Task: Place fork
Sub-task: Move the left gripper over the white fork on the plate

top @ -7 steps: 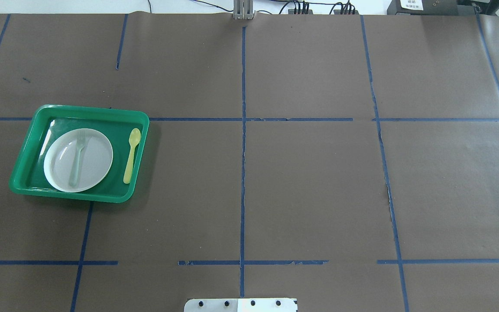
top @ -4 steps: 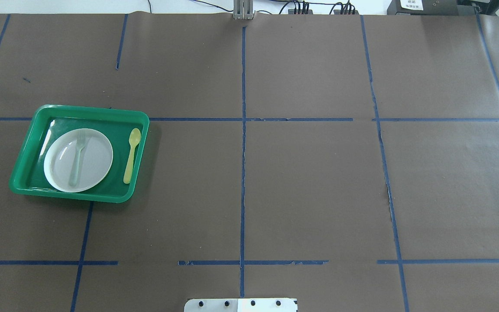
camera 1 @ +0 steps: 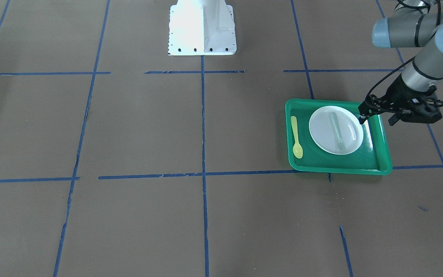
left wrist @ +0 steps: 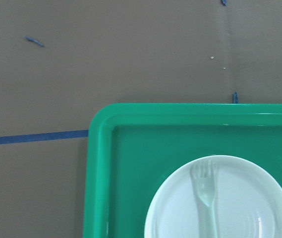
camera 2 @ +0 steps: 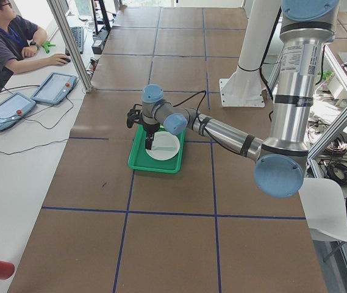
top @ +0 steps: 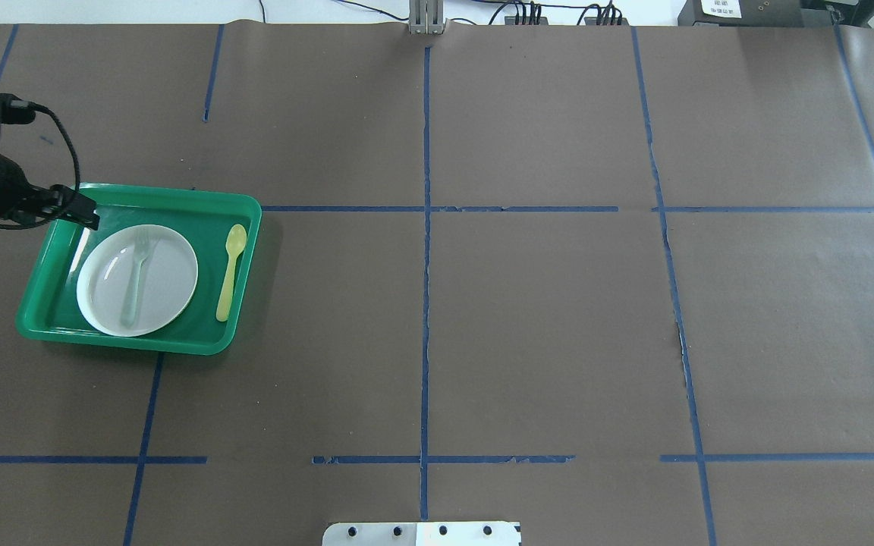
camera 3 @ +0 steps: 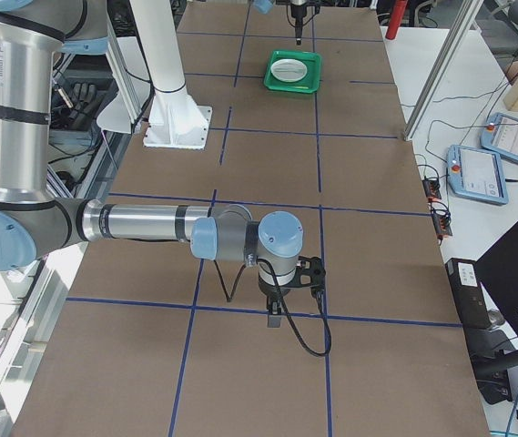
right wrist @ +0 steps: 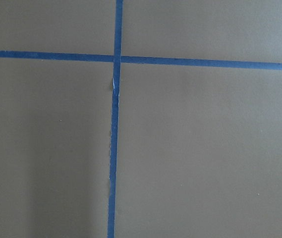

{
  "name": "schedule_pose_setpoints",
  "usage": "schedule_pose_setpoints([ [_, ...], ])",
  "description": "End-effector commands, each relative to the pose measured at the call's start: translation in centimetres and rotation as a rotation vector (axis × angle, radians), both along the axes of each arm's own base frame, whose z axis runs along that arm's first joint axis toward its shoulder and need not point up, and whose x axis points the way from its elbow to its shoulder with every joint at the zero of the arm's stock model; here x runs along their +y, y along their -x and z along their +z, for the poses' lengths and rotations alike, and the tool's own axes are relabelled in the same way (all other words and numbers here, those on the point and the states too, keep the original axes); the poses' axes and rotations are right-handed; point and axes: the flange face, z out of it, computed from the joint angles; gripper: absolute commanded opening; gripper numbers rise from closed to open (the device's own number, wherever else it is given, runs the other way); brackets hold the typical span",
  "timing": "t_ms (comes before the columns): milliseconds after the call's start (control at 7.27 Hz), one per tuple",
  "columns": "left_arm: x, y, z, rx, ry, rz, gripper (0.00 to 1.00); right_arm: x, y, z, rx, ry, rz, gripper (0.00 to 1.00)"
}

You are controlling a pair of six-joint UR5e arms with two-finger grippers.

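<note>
The pale translucent fork (top: 136, 273) lies lengthwise on a white plate (top: 171, 284) inside a green tray (top: 141, 196) at the table's left. It also shows in the front view (camera 1: 337, 132) and, tines up, in the left wrist view (left wrist: 207, 198). My left gripper (top: 90, 218) (camera 1: 362, 117) hangs above the tray's far-left corner, beside the plate, apart from the fork. It is open. My right gripper (camera 3: 276, 319) shows only in the right side view, low over bare table far from the tray, open.
A yellow spoon (top: 229, 271) lies in the tray to the right of the plate. The robot's base plate (top: 422, 533) sits at the near table edge. Blue tape lines grid the brown table. An operator (camera 2: 5, 43) sits at a side desk.
My left arm has come into the overhead view from the left edge and now hangs over the tray's far-left corner. Fork, plate, spoon and tray have not moved.
</note>
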Motion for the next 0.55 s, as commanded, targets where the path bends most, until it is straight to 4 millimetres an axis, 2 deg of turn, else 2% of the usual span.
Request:
schedule_pose_setpoints([
  [0, -0.6, -6.8, 1.7, -0.059, 0.041, 0.005, 1.00, 0.0, 0.0, 0.0, 0.000, 0.001, 0.001, 1.00],
  [412, 0.2, -9.7, 3.5, -0.051, 0.057, 0.021, 0.98, 0.0, 0.0, 0.0, 0.000, 0.000, 0.000, 1.00],
])
